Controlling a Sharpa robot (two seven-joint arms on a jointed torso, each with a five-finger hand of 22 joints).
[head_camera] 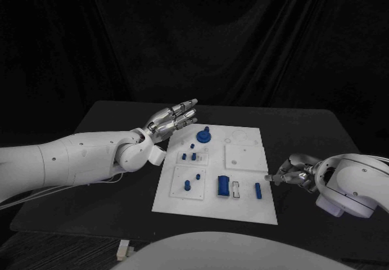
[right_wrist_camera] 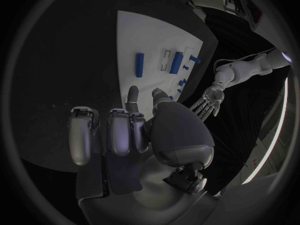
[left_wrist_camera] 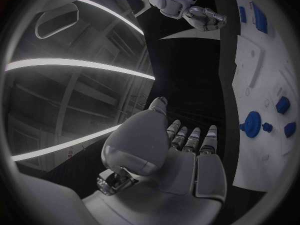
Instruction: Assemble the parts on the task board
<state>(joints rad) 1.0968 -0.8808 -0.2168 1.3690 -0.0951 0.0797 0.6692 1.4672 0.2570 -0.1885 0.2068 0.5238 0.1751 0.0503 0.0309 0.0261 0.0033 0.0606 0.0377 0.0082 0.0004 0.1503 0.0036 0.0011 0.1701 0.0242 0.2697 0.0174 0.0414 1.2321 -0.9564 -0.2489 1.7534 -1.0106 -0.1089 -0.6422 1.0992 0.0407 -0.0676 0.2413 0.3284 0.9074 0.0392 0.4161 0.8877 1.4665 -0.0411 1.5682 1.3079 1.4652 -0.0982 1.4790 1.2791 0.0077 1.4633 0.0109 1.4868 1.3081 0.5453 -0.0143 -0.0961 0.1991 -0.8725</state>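
On the black table (head_camera: 97, 197), the white board (head_camera: 243, 209) lies in the middle with blue parts spread over it: a round knob (head_camera: 203, 135) near its far end, small pegs (head_camera: 190, 183) on the left side, a large blue block (head_camera: 222, 185) and a slim blue bar (head_camera: 258, 190) near the front. The right hand (head_camera: 289, 173), empty with fingers curled shut, sits just beside the board's right edge, close to the bar. Reaching in low, it could nudge the bar or shift the board. The left hand (head_camera: 172, 120), flat, wide and empty, hovers past the far left corner; dropping carelessly, it might knock the knob.
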